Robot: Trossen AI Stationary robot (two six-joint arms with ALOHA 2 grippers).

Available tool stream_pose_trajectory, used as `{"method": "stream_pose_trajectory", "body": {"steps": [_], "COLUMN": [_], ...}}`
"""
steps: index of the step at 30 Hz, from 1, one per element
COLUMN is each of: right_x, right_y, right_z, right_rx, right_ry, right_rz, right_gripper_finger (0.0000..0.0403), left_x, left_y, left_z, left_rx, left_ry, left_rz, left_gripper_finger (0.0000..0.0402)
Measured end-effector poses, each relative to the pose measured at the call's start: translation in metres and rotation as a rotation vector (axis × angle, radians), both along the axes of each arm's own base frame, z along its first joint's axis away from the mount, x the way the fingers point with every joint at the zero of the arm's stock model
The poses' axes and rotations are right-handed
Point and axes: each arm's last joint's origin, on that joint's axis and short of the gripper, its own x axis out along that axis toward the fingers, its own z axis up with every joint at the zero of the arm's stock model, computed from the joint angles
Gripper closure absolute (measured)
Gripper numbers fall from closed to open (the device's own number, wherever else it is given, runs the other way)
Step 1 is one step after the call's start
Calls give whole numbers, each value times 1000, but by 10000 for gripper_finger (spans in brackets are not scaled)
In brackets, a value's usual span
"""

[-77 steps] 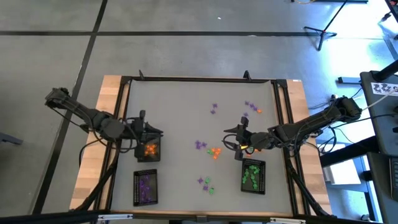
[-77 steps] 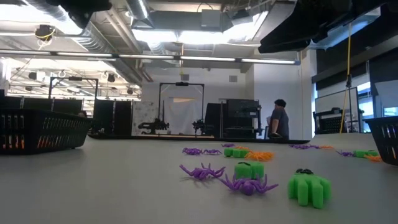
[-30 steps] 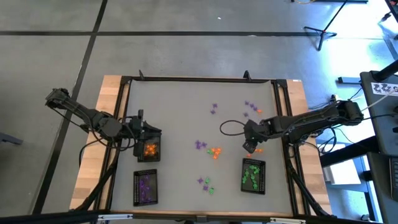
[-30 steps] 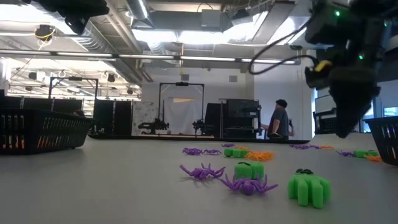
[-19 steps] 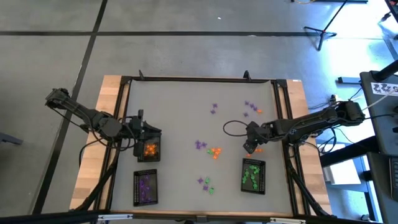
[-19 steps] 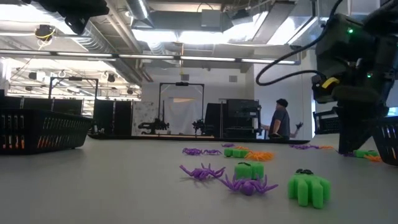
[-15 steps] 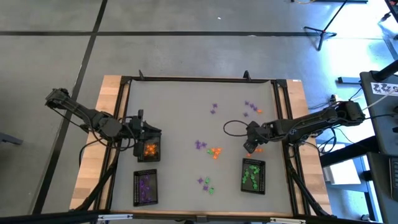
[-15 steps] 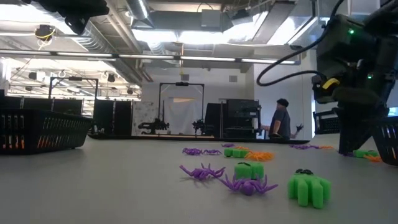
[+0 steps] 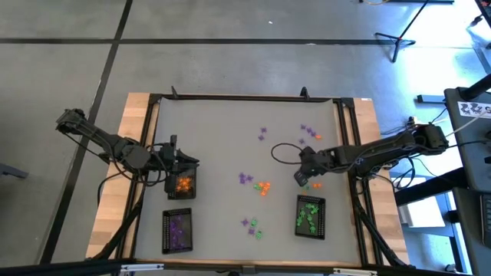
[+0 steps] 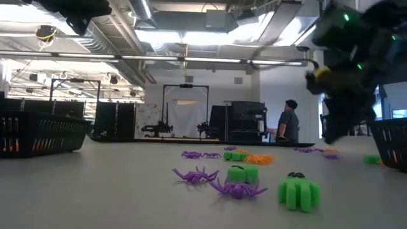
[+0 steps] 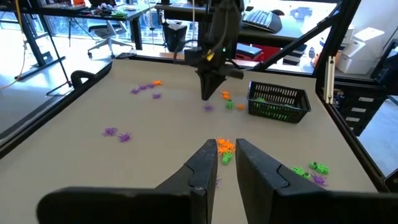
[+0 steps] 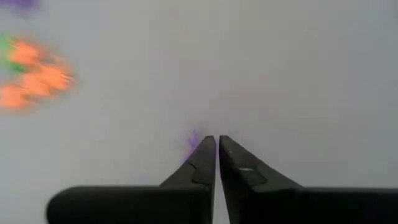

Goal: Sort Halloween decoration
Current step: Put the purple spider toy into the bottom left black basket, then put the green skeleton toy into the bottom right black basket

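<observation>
High view: right gripper (image 9: 300, 179) now shifted slightly toward the bench (image 9: 215, 130) middle from half a second ago, above the green tray (image 9: 308, 215). Left gripper (image 9: 186, 175) unmoved over the orange tray (image 9: 182, 186). Trinkets (image 9: 263, 187) scattered mid-bench.

Low view: right gripper (image 10: 340, 127) lifted and blurred, no longer down at the surface.

Left wrist view: jaws narrowly parted, holding nothing, pointed toward an orange trinket (image 11: 225, 146).

Right wrist view: jaws pinched nearly shut on a tiny purple trinket (image 12: 194, 140), just a sliver showing beside the tips.
</observation>
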Motion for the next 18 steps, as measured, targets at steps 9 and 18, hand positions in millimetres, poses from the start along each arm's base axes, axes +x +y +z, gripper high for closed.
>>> {"method": "stream_pose_trajectory", "body": {"steps": [9, 18], "right_x": [33, 58], "right_y": [5, 16], "right_z": [49, 56], "right_rx": [0, -21], "right_ry": [-239, -448], "right_rz": [12, 85], "right_gripper_finger": [395, 393], "left_x": [0, 0], "left_y": [0, 0], "left_z": [0, 0], "left_rx": [0, 2], "left_ry": [0, 3], "left_rz": [0, 0], "left_gripper_finger": [350, 350]}}
